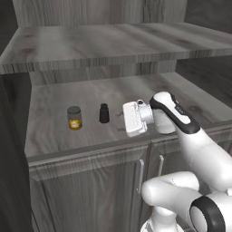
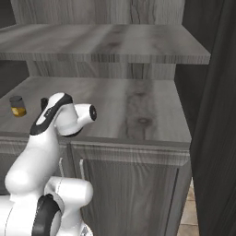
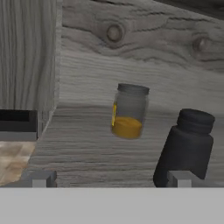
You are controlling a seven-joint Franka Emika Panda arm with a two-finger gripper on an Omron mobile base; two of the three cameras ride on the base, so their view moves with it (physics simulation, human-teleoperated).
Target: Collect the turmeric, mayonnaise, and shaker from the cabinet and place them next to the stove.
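End effector [image 3: 111,178] spread wide, empty, just beside shaker [image 1: 104,113]; turmeric [image 1: 74,118] farther along cabinet [image 1: 54,136] shelf.

Tan tiled floor [image 2: 189,216], lower right.

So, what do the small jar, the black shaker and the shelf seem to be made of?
The turmeric jar looks like clear glass: yellow powder shows through, under a matte grey lid. The shaker is matte black all over, perhaps plastic. The cabinet shelf looks like grey wood, with grain and knots.
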